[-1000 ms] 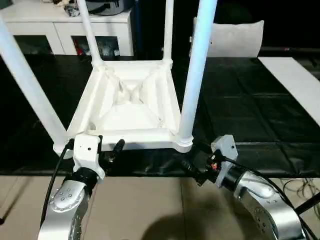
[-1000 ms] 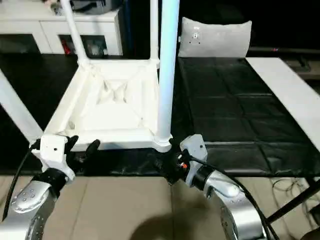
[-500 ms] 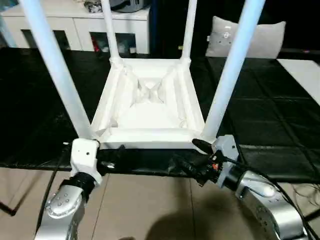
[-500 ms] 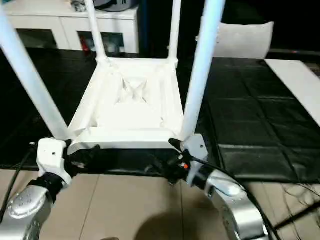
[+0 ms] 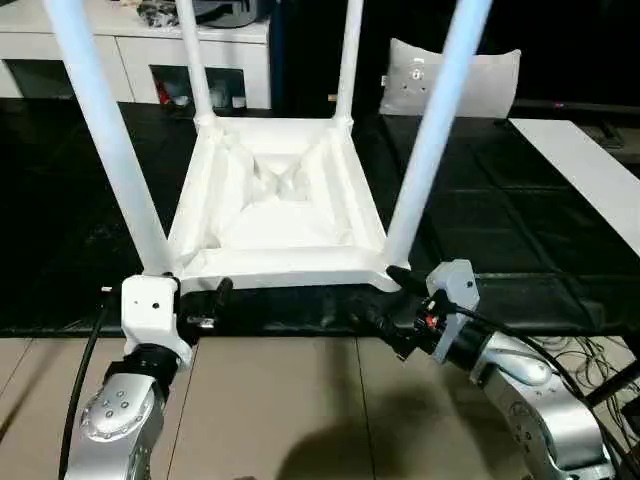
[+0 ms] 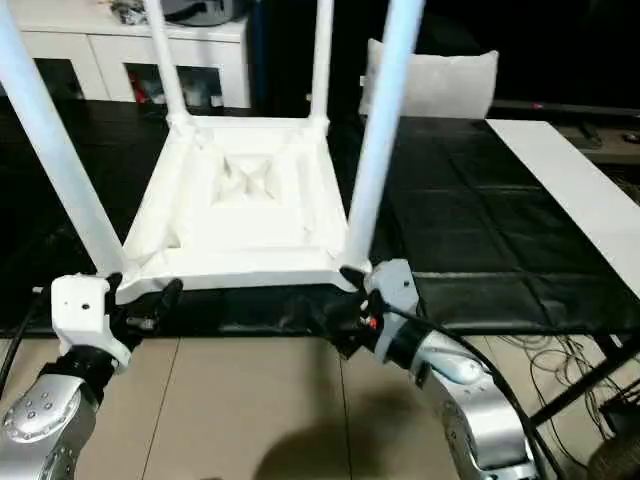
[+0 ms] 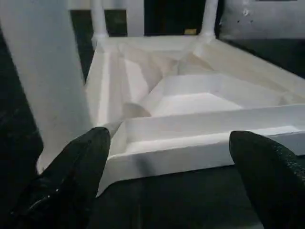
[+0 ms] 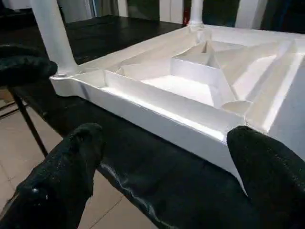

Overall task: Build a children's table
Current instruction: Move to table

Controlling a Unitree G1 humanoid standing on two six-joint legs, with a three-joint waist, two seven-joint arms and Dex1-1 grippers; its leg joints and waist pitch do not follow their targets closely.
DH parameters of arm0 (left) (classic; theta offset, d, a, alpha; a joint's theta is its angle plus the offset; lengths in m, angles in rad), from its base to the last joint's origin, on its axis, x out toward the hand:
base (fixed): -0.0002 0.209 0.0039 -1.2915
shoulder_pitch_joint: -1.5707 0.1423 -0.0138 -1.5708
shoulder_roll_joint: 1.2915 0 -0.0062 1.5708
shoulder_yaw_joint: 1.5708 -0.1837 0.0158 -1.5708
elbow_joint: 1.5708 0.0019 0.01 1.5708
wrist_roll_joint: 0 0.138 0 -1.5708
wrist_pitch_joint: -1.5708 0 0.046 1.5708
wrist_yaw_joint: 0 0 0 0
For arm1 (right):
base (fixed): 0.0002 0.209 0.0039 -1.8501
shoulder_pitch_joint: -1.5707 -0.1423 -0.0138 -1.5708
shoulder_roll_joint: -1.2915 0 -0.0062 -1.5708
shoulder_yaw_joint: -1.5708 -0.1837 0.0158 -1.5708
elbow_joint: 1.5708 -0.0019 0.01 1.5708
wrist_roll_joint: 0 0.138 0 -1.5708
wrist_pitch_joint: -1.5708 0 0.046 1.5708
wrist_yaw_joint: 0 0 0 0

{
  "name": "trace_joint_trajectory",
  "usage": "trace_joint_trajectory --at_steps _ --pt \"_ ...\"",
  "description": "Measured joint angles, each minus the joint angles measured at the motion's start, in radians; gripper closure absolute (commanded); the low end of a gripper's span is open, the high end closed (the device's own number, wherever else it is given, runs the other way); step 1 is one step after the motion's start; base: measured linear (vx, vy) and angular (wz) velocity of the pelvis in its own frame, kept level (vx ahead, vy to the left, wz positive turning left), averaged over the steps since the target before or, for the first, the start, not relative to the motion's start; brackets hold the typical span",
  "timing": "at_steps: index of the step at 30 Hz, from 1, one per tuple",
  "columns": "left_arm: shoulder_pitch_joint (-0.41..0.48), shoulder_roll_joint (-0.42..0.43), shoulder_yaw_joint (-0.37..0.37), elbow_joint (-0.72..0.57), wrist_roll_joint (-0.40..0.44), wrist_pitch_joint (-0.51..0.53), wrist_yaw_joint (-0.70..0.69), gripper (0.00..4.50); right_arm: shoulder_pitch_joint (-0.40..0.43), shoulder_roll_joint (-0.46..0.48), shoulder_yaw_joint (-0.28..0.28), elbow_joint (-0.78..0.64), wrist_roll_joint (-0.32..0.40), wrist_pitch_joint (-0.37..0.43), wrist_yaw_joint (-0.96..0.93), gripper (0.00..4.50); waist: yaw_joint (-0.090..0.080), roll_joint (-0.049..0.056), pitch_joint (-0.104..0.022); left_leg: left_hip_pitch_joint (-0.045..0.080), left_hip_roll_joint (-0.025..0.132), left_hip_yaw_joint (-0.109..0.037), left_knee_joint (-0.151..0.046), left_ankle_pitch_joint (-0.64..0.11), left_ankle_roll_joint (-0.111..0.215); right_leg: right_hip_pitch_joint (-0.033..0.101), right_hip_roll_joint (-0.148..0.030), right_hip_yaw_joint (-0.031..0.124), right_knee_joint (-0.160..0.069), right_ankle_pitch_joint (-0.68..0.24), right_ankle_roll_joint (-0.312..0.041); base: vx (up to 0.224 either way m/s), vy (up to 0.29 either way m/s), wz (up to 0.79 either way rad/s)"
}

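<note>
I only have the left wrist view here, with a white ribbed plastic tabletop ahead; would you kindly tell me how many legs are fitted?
Observer: Four long white tube legs stand in the corner sockets; the near right one rises beside the right end effector.
Operator: Thank you. Is that end effector holding anything?
Observer: No, it is open, just off the upside-down tabletop, near that corner.
Operator: And what does the tabletop rest on?
Observer: A black padded surface, with a white cabinet behind.
</note>
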Motion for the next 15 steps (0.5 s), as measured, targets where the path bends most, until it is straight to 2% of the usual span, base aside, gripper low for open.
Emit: trace_joint_trajectory --at_steps 2,3,4,5,6,7,8,9,10,11,12,13,14,15 --pt "-0.01 0.0 -0.013 -0.008 0.0 -0.007 0.0 0.09 0.003 0.006 0.011 0.017 -0.003 0.001 -0.002 0.0 0.003 -0.004 0.0 -0.013 -0.006 -0.024 -0.009 0.005 -0.008 0.001 -0.003 -0.021 0.005 -0.026 -0.011 -0.081 -0.041 0.46" --pt "-0.009 0.0 -0.012 -0.01 -0.001 -0.009 0.0 0.09 0.003 0.014 0.012 0.023 -0.003 -0.001 -0.005 0.0 0.013 -0.009 0.0 -0.019 -0.011 -0.032 -0.015 0.006 -0.01 0.001 -0.007 -0.027 0.001 -0.027 -0.012 0.005 -0.088 0.7" --pt "-0.008 0.002 -0.01 -0.01 -0.002 -0.009 -0.001 0.09 0.0 0.018 0.011 0.026 -0.002 -0.003 -0.007 0.0 0.022 -0.012 0.002 -0.016 -0.014 -0.036 -0.015 0.006 -0.01 0.002 -0.016 -0.037 0.0 -0.026 -0.011 0.005 -0.088 0.7" --pt "-0.007 0.005 -0.009 -0.01 -0.002 -0.008 -0.001 0.09 -0.003 0.023 0.01 0.029 -0.001 -0.004 -0.012 0.0 0.028 -0.009 0.01 -0.016 -0.013 -0.039 -0.005 0.004 -0.011 0.006 -0.028 -0.058 0.0 -0.025 -0.009 -0.058 -0.061 0.63" --pt "0.002 0.015 -0.001 -0.01 -0.003 -0.008 -0.004 0.09 -0.011 0.033 0.014 0.034 -0.001 -0.005 -0.016 0.0 0.044 0.006 0.019 -0.008 -0.002 -0.038 0.012 0.003 -0.014 0.018 -0.028 -0.071 0.001 -0.024 -0.008 -0.091 -0.003 0.27" --pt "0.006 0.023 0.005 -0.009 -0.004 -0.008 -0.006 0.09 -0.013 0.037 0.017 0.034 0.0 -0.011 -0.017 0.0 0.046 0.024 0.029 0.001 0.009 -0.041 0.02 -0.001 -0.02 0.04 -0.027 -0.095 -0.001 -0.024 -0.007 -0.091 -0.003 0.27" --pt "0.009 0.032 0.013 -0.007 -0.005 -0.006 -0.009 0.09 -0.01 0.042 0.022 0.035 -0.001 -0.015 -0.017 0.0 0.041 0.044 0.038 0.005 0.017 -0.04 0.019 -0.001 -0.022 0.063 -0.02 -0.111 0.008 -0.039 -0.013 0.0 0.0 0.0" --pt "-0.017 0.05 0.014 -0.007 -0.005 -0.003 -0.012 0.09 0.007 0.042 0.018 0.03 0.0 -0.022 -0.018 0.0 0.059 0.036 0.042 0.005 0.022 -0.014 0.009 -0.002 -0.022 0.069 -0.013 -0.104 0.13 -0.069 -0.04 -0.051 0.035 0.22" --pt "-0.04 0.052 0.003 -0.01 -0.006 -0.002 -0.017 0.09 0.021 0.03 0.007 0.034 -0.001 -0.024 -0.02 0.0 0.102 0.022 0.039 0.002 0.04 0.032 0.004 -0.002 -0.022 0.084 0.012 -0.099 0.204 -0.093 -0.052 -0.051 0.035 0.22" --pt "-0.045 0.048 0.003 -0.024 -0.007 -0.005 -0.02 0.09 0.018 0.027 0.007 0.039 -0.003 -0.023 -0.022 0.0 0.138 0.001 0.027 -0.016 0.046 0.076 0.002 -0.002 -0.023 0.115 0.037 -0.079 0.233 -0.156 -0.055 -0.037 -0.087 0.33" --pt "-0.026 0.04 0.009 -0.034 -0.008 -0.01 -0.019 0.09 -0.018 0.023 0.008 0.043 -0.003 -0.027 -0.021 0.0 0.148 -0.049 0.015 -0.042 0.04 0.103 0.085 -0.035 -0.046 0.143 0.056 -0.019 0.218 -0.272 -0.041 0.145 -0.236 0.19" --pt "0.003 0.042 0.004 -0.014 -0.007 0.004 -0.02 0.09 -0.018 0.027 -0.003 0.045 -0.002 -0.035 -0.025 0.0 0.163 -0.012 0.02 -0.039 0.042 0.043 0.15 -0.045 -0.031 0.154 0.072 -0.004 0.218 -0.276 -0.041 0.145 -0.236 0.19" --pt "0.019 0.042 -0.006 0.001 -0.008 0.015 -0.023 0.09 0.004 0.032 -0.008 0.049 -0.002 -0.039 -0.028 0.0 0.184 0.005 0.02 0.0 0.031 -0.009 0.188 -0.052 -0.016 0.171 0.084 0.018 0.212 -0.281 -0.041 0.221 -0.067 0.24" --pt "0.015 0.045 -0.005 0.003 -0.007 0.018 -0.022 0.09 0.018 0.03 0.0 0.058 -0.002 -0.039 -0.025 0.0 0.211 0.008 0.023 0.037 0.012 -0.05 0.2 -0.078 -0.007 0.191 0.102 0.055 0.194 -0.282 -0.043 0.161 0.073 0.32"
